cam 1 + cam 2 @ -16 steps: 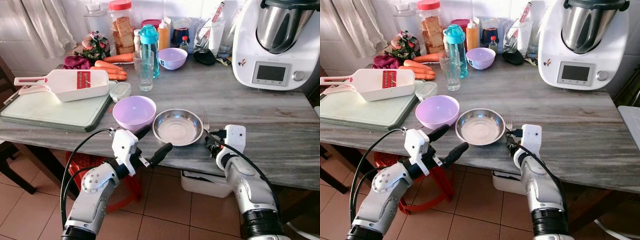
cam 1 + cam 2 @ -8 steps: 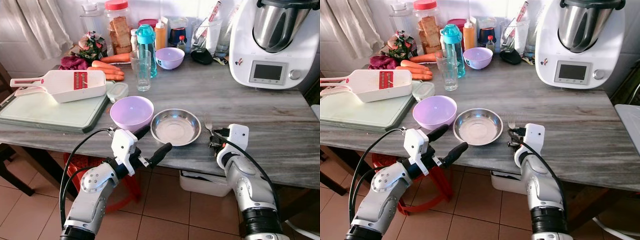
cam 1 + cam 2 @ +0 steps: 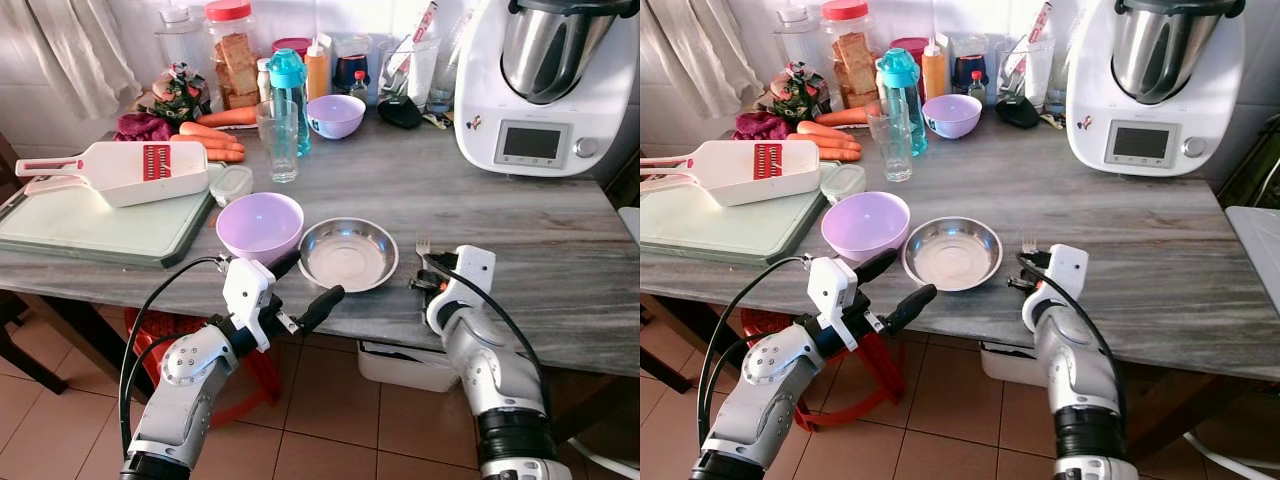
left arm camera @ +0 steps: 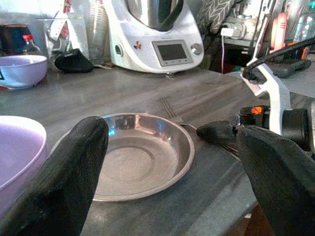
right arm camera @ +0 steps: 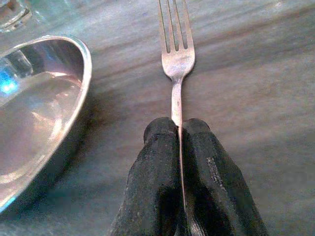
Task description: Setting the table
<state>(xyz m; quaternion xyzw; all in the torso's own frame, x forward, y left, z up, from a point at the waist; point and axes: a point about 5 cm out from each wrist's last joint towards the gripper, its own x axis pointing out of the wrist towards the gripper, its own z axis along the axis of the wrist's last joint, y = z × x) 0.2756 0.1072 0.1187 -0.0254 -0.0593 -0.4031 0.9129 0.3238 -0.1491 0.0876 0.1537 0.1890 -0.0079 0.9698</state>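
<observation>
Our right gripper [image 5: 179, 129] has its jaws pinched on the fork [image 5: 175, 54] handle, the fork lying on the tabletop [image 3: 560, 235] just right of the steel plate [image 3: 348, 254]. Our left gripper [image 3: 305, 285] hovers spread open at the near edge.

Head stereo pair: high, looking forward and down over the grey wood-grain table [image 3: 520, 215], both eyes sharing the round shallow steel plate [image 3: 349, 254]. Left wrist: low at the table edge, facing 1 o'clock toward the white kitchen machine [image 4: 156, 37]. Right wrist: very close, facing 12 o'clock along the silver metal fork [image 5: 175, 64], sharing that plate's rim.
</observation>
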